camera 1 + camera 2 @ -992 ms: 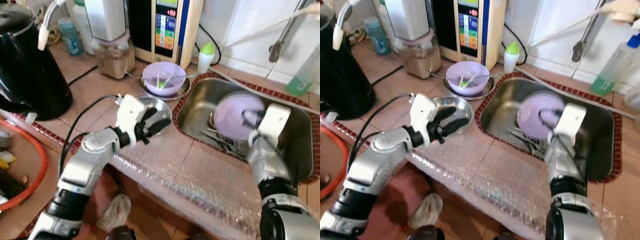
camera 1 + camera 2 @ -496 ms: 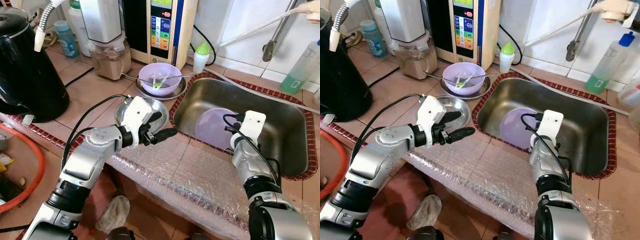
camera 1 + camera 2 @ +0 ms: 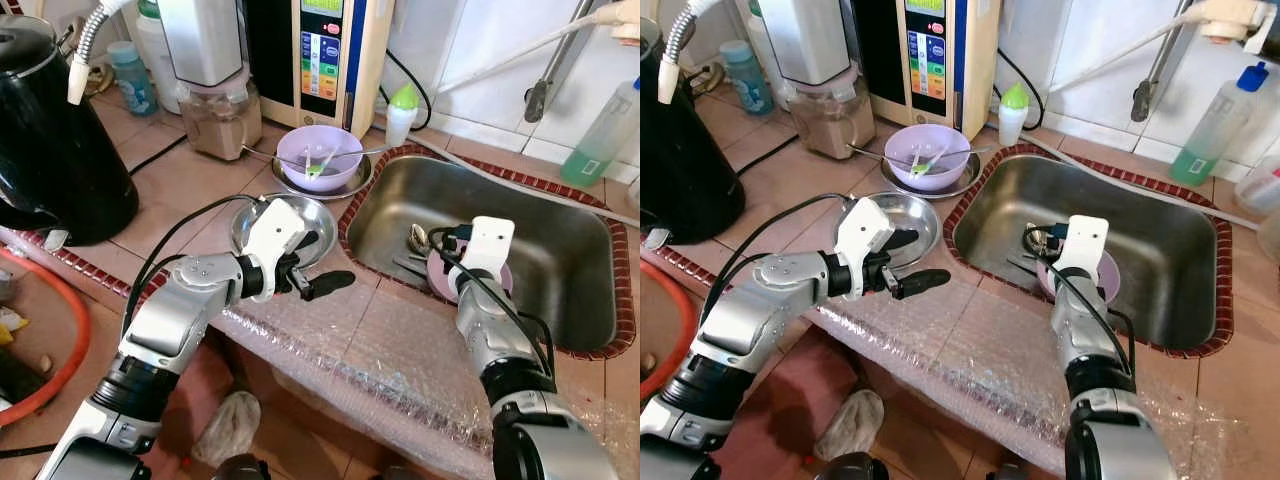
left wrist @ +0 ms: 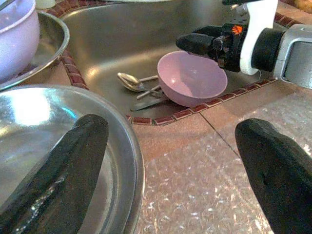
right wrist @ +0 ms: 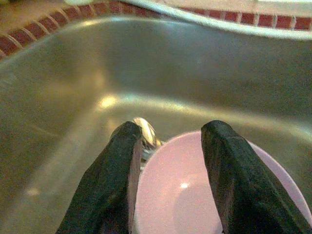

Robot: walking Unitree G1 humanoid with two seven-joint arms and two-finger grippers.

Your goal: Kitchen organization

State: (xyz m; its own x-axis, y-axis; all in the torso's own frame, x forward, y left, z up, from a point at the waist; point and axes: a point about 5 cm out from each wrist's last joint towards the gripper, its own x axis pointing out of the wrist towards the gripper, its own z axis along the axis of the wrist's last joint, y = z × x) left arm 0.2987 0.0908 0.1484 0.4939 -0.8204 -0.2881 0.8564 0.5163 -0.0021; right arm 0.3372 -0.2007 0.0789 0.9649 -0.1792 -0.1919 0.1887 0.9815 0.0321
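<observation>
A pink bowl [image 4: 195, 80] stands upright on the floor of the steel sink [image 3: 560, 215], beside two spoons [image 4: 129, 80]. My right gripper [image 5: 170, 129] hangs open just over the bowl's left rim. One finger [image 5: 119, 180] is outside the rim and the other is above the bowl's inside. My left gripper [image 3: 320, 262] is open over the counter at the sink's left corner. One of its fingers is above a shallow steel plate [image 3: 250, 225], the other over the bubble wrap [image 3: 400, 350].
Behind the plate a purple bowl [image 3: 320, 155] holding a spoon sits in a steel dish. A black kettle [image 3: 55, 130], a blender [image 3: 215, 100], a microwave oven [image 3: 325, 50] and a green-capped bottle [image 3: 403, 112] line the back. A soap bottle [image 3: 600, 135] stands at the far right.
The pink bowl went from tilted up in my right gripper down to the sink floor, uncovering the spoons. My left gripper drifted slightly toward the counter's front edge.
</observation>
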